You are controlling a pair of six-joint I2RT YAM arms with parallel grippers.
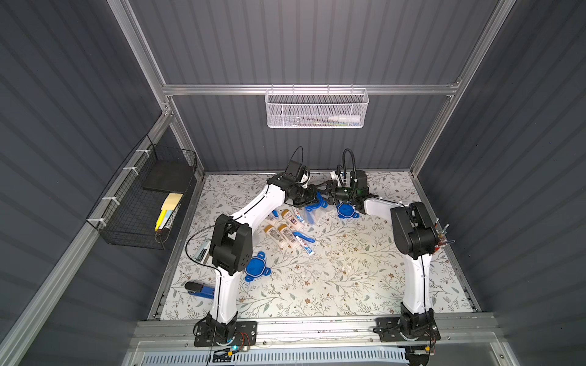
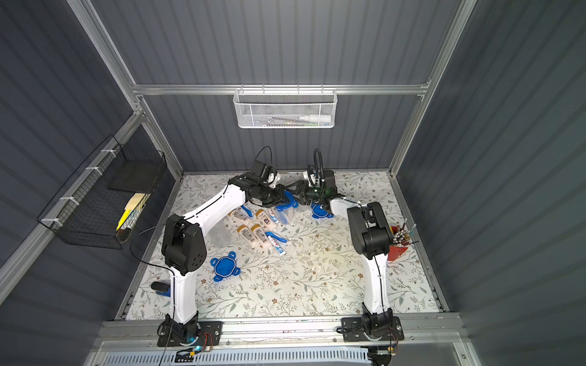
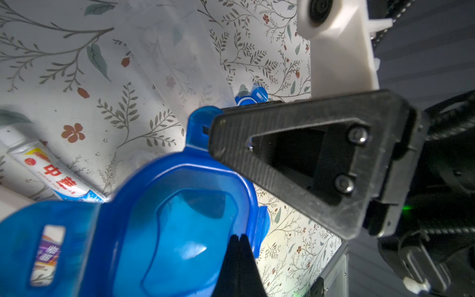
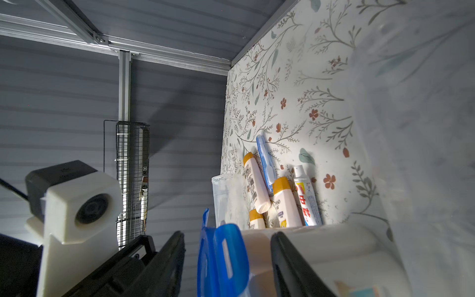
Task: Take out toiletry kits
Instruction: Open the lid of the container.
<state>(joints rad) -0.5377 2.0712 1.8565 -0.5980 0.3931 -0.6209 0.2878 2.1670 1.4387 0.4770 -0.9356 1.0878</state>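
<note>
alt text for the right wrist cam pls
The right gripper, jaws apart, straddles a blue lid seen close up. Beyond it, on the floral table, lie tan-capped white bottles, a blue toothbrush and a toothpaste tube, beside a clear jar.

Both top views look steeply down from high at the near edge onto the whole floral table point(image 1: 333, 285) — nearly one scene. The wrist cameras sit close, facing each other across a blue lid point(image 3: 180, 231); toiletry kits point(image 4: 282, 200) show beyond in both.
</note>
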